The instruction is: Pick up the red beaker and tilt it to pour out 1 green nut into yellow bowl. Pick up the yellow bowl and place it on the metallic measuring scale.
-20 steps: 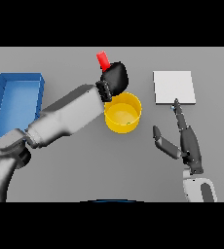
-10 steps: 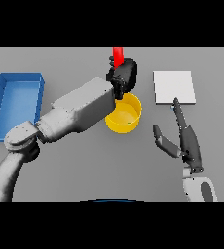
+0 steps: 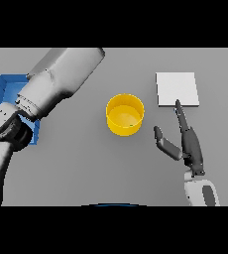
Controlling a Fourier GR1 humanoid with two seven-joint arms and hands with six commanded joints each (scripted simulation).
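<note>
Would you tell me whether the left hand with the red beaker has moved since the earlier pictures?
Yes. It was above the yellow bowl; now it has swung up past the view's top, out of sight.

Just one cam here, up at the robot's head, looking steeply down at the grey table from fairly close. There's no second view sharing any of it.

Table: plain grey surface, matte, evenly lit, filling the whole view. Blue tray: at the table's left edge, partly hidden. No walls or windows visible.
</note>
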